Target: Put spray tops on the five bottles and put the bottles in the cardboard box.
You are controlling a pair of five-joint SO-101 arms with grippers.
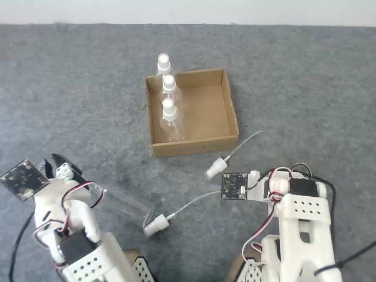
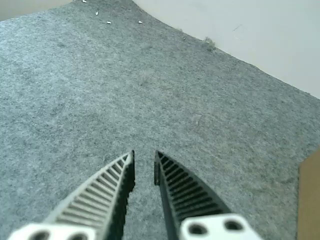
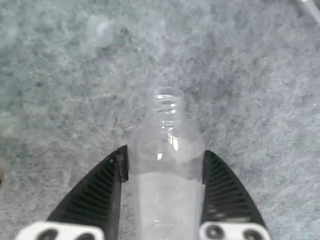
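Between the jaws of the right gripper (image 3: 164, 151) a bottle (image 3: 167, 125) is being pinched below its shoulder (probably light, slick, crushable). The left gripper (image 2: 144, 152) is being held with jaws barely apart.

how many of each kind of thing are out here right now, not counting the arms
bottles with spray tops on: 3
open bottles, one held in the right gripper: 2
loose spray tops: 2
cardboard box: 1
total: 8
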